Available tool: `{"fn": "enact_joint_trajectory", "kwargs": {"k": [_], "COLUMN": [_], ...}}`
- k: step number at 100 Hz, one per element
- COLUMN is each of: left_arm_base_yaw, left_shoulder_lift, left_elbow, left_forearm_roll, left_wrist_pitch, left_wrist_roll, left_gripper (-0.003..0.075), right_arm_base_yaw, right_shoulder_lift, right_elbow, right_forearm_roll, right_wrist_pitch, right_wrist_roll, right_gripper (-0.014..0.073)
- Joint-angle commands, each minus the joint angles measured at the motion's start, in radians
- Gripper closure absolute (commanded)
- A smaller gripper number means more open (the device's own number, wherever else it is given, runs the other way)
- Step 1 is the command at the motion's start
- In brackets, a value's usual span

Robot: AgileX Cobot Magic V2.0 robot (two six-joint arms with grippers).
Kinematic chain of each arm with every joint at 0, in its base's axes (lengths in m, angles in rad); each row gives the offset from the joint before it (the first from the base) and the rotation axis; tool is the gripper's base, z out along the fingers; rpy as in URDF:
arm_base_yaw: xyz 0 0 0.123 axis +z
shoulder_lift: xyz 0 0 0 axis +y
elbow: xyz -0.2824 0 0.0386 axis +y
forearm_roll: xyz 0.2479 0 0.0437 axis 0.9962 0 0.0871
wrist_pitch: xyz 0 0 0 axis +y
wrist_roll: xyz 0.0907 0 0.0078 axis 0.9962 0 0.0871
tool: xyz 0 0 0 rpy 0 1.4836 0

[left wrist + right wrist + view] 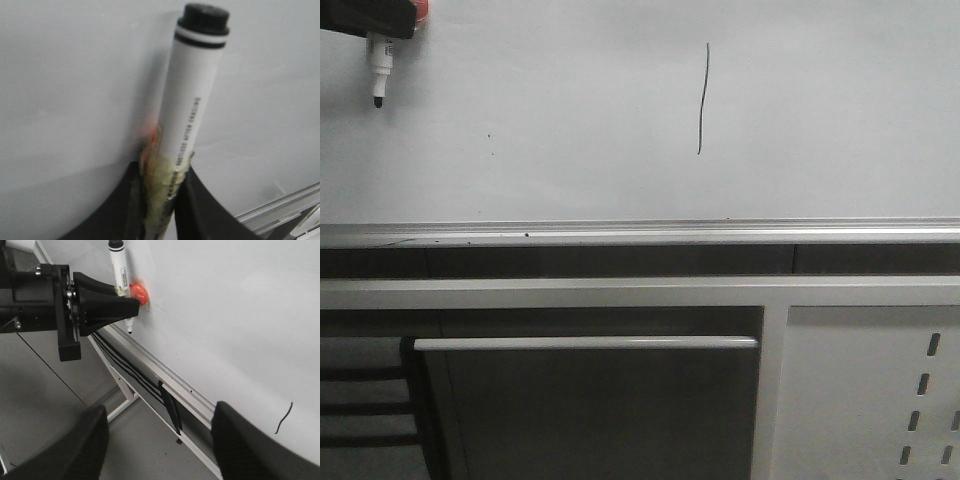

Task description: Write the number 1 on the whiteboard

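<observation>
The 1 (703, 98) sits mid-whiteboard (820, 120), looking finished. Left claw (382, 25), parked at ten o'clock, grips the marker (379, 68) clear of it. Right claw (155, 440) gapes wide, empty.

Below me I see a dark panel with a pale bar handle (586, 343), a grey perforated metal panel (880, 400) beside it, and grey floor (45, 390).

A hand-drawn number 1 (702, 98) stands on the whiteboard (840, 120); the marker (192, 105) barrel's small print is unreadable.
</observation>
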Motion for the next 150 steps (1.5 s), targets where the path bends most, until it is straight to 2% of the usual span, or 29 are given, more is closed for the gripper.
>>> {"fn": "enact_joint_trajectory", "kwargs": {"k": [1,35,59,150], "left_arm_base_yaw": [0.008,0.008,0.008,0.008], "left_shoulder_lift": [0.009,0.014,0.014,0.014], "left_elbow": [-0.053,-0.053,-0.053,-0.053], "left_forearm_roll": [-0.076,-0.076,-0.076,-0.076], "left_wrist_pitch": [-0.101,-0.095,-0.095,-0.093], "left_wrist_roll": [-0.013,-0.013,-0.013,-0.013], "left_gripper": [0.074,0.0732,0.0619,0.0614], "right_arm_base_yaw": [-0.009,-0.009,-0.009,-0.009], "right_shoulder_lift": [-0.027,-0.027,-0.027,-0.027], "right_elbow": [-0.036,-0.036,-0.036,-0.036], "right_forearm_roll": [0.028,0.028,0.028,0.028], "right_wrist_pitch": [-0.057,-0.057,-0.057,-0.057], "right_wrist_roll": [-0.004,-0.004,-0.004,-0.004], "right_gripper": [0.0188,0.0188,0.0188,0.0188]}}
